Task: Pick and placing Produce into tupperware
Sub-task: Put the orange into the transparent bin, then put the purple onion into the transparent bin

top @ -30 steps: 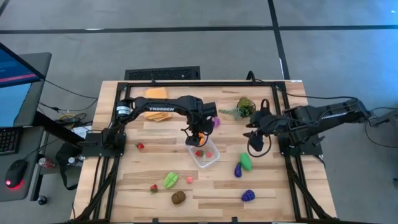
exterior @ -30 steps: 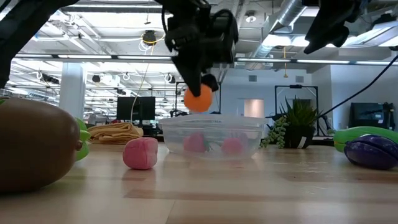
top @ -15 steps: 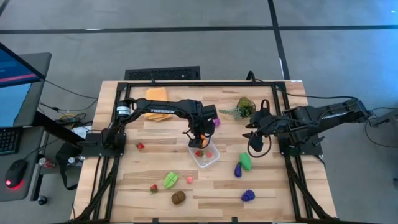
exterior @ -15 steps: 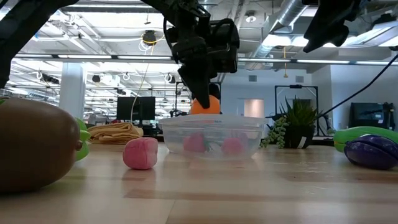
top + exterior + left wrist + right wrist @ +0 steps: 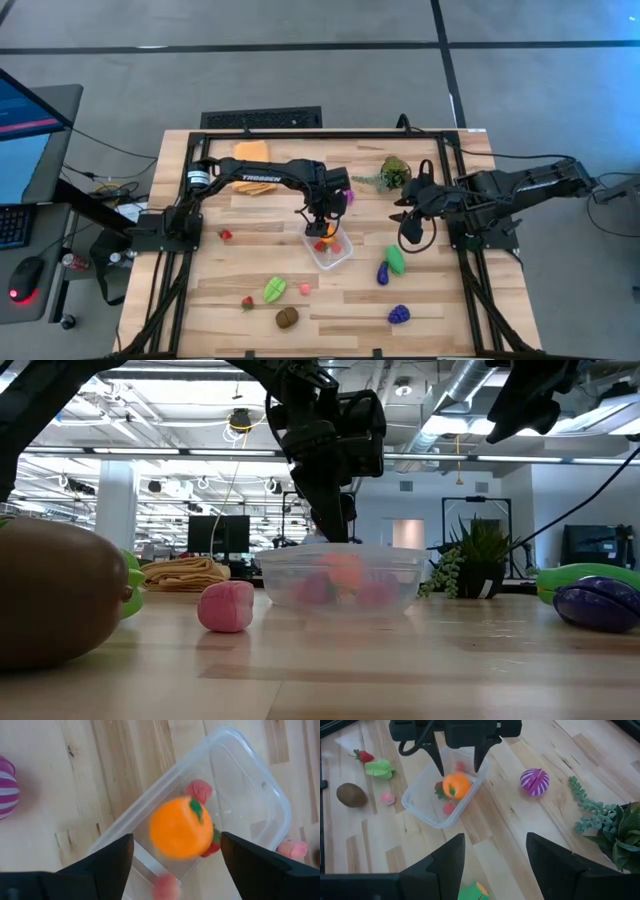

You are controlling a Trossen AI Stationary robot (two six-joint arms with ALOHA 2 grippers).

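Two fingers of the left gripper (image 5: 459, 766) stood apart over the tub (image 5: 443, 795), the orange (image 5: 456, 785) loose below them, seemingly in mid-drop among red pieces (image 5: 199, 790). The right gripper (image 5: 410, 233) hung half-open near the plant (image 5: 393, 172), holding nothing.

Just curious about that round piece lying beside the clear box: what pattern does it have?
The round piece has purple and white stripes, clearest in the right wrist view.

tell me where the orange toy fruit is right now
The orange toy fruit is inside the clear tupperware near the table's middle, just below the open left gripper, among small red pieces, as the right wrist view shows.
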